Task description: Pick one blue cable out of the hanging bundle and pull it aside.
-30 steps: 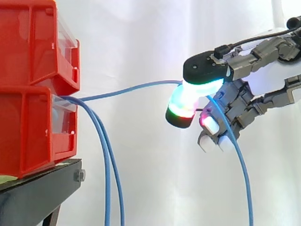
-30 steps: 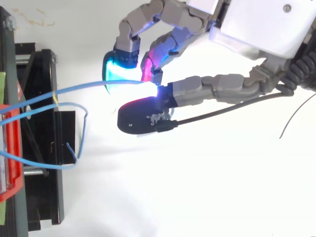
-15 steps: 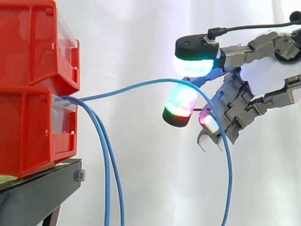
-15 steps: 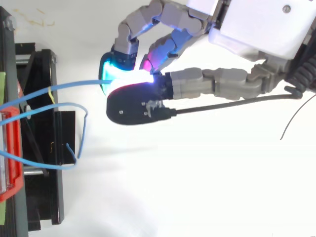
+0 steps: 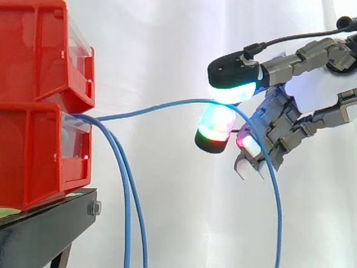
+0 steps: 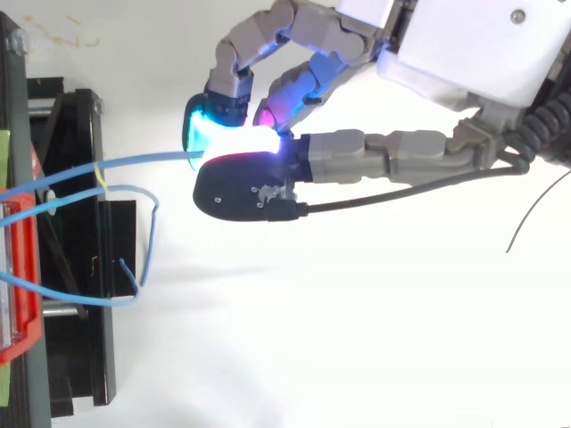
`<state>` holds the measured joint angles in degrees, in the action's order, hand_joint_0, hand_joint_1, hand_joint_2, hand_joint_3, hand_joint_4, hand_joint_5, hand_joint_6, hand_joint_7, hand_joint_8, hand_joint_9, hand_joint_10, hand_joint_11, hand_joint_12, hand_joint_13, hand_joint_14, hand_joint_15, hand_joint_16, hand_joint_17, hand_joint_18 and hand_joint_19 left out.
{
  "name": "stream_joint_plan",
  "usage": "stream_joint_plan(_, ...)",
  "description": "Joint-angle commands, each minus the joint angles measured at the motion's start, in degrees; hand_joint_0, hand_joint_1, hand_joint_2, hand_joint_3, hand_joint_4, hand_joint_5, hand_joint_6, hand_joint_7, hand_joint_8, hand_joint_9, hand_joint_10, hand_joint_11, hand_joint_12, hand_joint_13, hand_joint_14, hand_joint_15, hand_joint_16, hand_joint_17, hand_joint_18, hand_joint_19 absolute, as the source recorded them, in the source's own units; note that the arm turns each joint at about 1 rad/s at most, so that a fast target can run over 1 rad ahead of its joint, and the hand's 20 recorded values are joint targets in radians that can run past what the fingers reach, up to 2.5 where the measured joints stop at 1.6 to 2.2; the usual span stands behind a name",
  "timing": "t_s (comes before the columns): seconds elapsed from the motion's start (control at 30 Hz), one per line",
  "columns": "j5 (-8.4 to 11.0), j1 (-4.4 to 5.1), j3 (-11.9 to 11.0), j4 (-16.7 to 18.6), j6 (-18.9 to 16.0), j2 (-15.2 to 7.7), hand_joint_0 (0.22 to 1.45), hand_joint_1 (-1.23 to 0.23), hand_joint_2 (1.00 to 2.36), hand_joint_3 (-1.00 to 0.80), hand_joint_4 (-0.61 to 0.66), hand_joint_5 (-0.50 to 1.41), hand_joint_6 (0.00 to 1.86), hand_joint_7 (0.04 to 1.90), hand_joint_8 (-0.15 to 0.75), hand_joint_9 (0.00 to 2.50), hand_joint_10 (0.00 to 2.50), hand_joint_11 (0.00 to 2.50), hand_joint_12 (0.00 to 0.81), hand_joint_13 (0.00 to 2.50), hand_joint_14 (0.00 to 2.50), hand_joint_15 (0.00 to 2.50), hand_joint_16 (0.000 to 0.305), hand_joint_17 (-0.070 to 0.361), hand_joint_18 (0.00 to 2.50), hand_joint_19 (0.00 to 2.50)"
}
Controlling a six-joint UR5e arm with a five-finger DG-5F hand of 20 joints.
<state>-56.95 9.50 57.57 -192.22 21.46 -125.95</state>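
White curtain behind; blue cable [image 5: 167, 104] runs from lower red bin [image 5: 33, 156] right into hand [image 5: 284, 123], pinched between thumb pad [image 5: 234, 72] and glowing fingertip [image 5: 215, 125], then droops. Other cables [image 5: 127, 245] hang beside black stand [image 5: 44, 229].

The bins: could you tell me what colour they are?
Red; the bins show best in the side view.
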Motion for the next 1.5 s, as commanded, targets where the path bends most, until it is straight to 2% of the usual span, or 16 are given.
stream_joint_plan(0.0,0.00,-0.01,0.00,0.00,-0.01,0.00,0.62,-0.77,1.02,-0.15,-0.05,-0.18,0.95,0.86,0.258,0.96,0.02,0.85,0.349,0.77,0.02,0.64,0.045,0.102,0.60,0.69)
stream_joint_plan(0.1,0.00,-0.01,0.00,0.09,0.08,0.00,0.65,-0.79,1.02,-0.20,-0.05,-0.18,0.95,0.90,0.254,0.95,0.02,0.85,0.348,0.76,0.02,0.64,0.045,0.101,0.60,0.68)
stream_joint_plan(0.53,0.00,-0.01,0.00,0.00,-0.01,0.00,0.70,-0.80,1.01,-0.39,-0.08,-0.18,0.95,0.85,0.244,0.90,0.02,0.83,0.336,0.74,0.02,0.62,0.044,0.099,0.58,0.66)
stream_joint_plan(0.77,-0.35,-0.01,0.00,0.00,-0.98,0.00,0.69,-0.80,1.01,-0.38,-0.06,-0.19,0.95,0.87,0.250,0.91,0.02,0.85,0.336,0.75,0.02,0.63,0.044,0.099,0.58,0.67)
stream_joint_plan(1.03,-0.62,-0.01,0.00,0.00,-3.62,0.00,0.65,-0.76,1.02,-0.17,-0.15,-0.17,0.96,0.95,0.253,1.02,0.02,0.87,0.337,0.80,0.02,0.65,0.044,0.099,0.62,0.71)
stream_joint_plan(1.2,-0.62,0.34,0.00,-0.18,-5.90,0.00,0.63,-0.74,1.02,-0.19,-0.09,-0.17,0.96,0.90,0.260,1.03,0.02,0.87,0.340,0.81,0.02,0.67,0.044,0.099,0.63,0.72)
stream_joint_plan(1.47,-0.62,0.61,0.00,-0.26,-6.25,0.00,0.61,-0.72,1.02,-0.24,-0.03,-0.17,0.96,0.87,0.262,1.01,0.02,0.87,0.351,0.80,0.02,0.68,0.045,0.101,0.61,0.73)
